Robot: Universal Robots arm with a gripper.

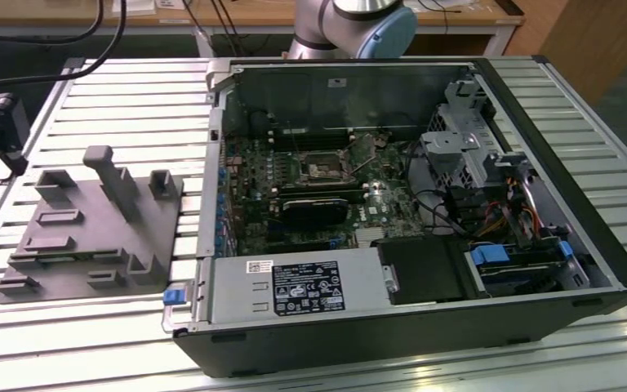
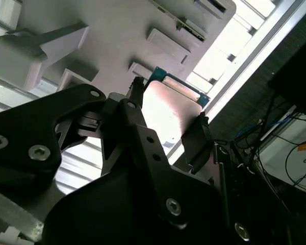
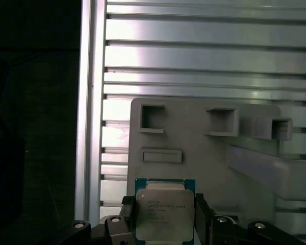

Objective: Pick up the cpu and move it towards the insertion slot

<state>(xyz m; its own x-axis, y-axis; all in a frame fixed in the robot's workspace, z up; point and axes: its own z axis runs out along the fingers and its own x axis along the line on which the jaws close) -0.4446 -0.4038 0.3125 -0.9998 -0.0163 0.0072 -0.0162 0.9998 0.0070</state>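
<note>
The hand [image 3: 164,220] clenched the cpu [image 3: 164,209] by two edges, over the grey block [image 3: 204,148]. The slot [image 1: 322,170] lay well apart, inside the case [image 1: 401,339].

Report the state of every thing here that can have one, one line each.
cpu: gripped by its edges between the claw's fingers, over the grey moulded block.
claw: shut on the cpu.
insertion slot: no chip in it, dark centre showing.
computer case: side open, board exposed.
grey moulded block: lying flat, posts upright.
</note>
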